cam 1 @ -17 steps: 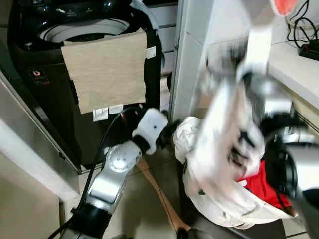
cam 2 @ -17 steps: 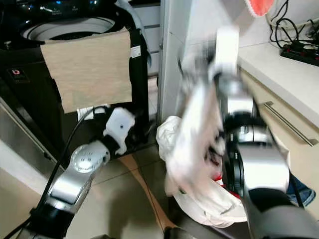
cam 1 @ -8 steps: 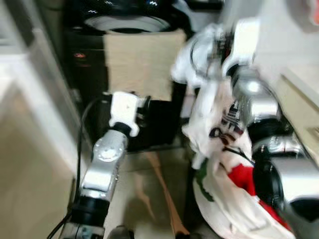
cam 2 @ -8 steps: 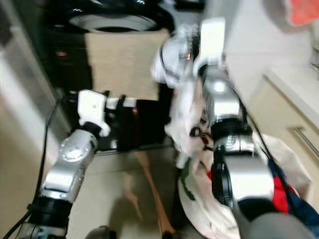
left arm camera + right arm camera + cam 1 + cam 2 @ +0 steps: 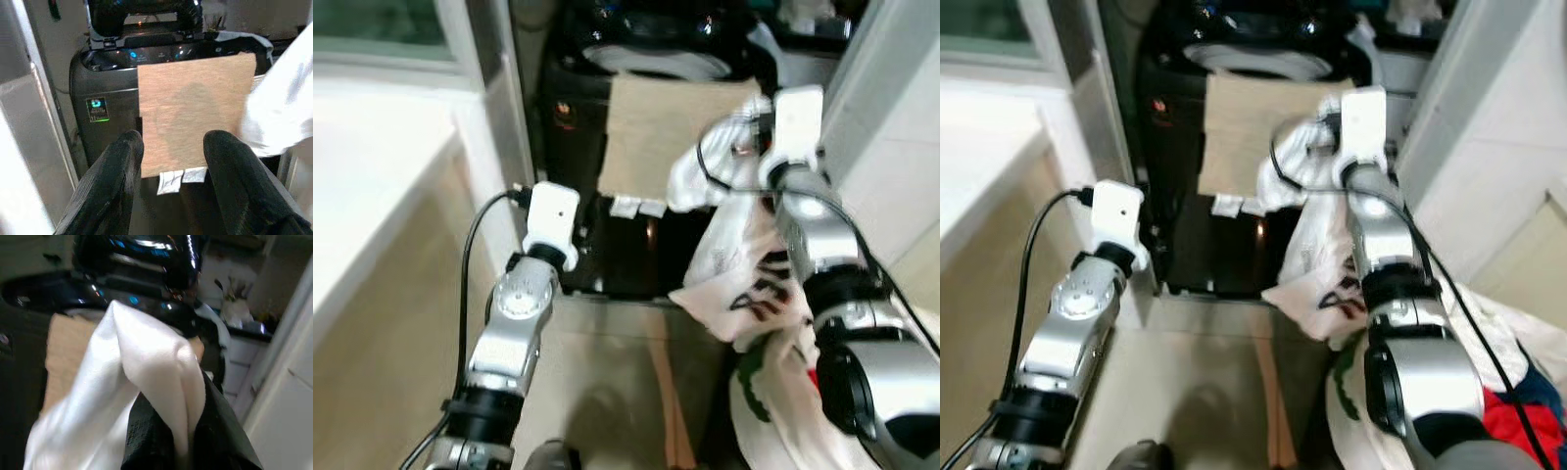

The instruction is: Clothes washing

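Observation:
A black top-loading washing machine (image 5: 656, 59) stands ahead with a beige sheet (image 5: 661, 132) hanging down its front. My right gripper (image 5: 178, 445) is shut on a white garment (image 5: 744, 264) with black print, held up in front of the washer's upper right corner. The cloth drapes down from the fingers toward the floor. My left gripper (image 5: 173, 147) is open and holds nothing. It points at the washer's front, lower and to the left. A pile of laundry with red and blue pieces (image 5: 1518, 421) lies at the lower right.
A metal door frame (image 5: 499, 98) rises left of the washer, beside a pale ledge (image 5: 362, 176). A white wall (image 5: 891, 117) closes in on the right. Tiled floor (image 5: 607, 372) lies between my arms, with a wooden strip (image 5: 666, 392) on it.
The camera has swung, so the washer now sits centred. My right gripper has carried the white garment across to the washer's front. The left arm still points at the washer.

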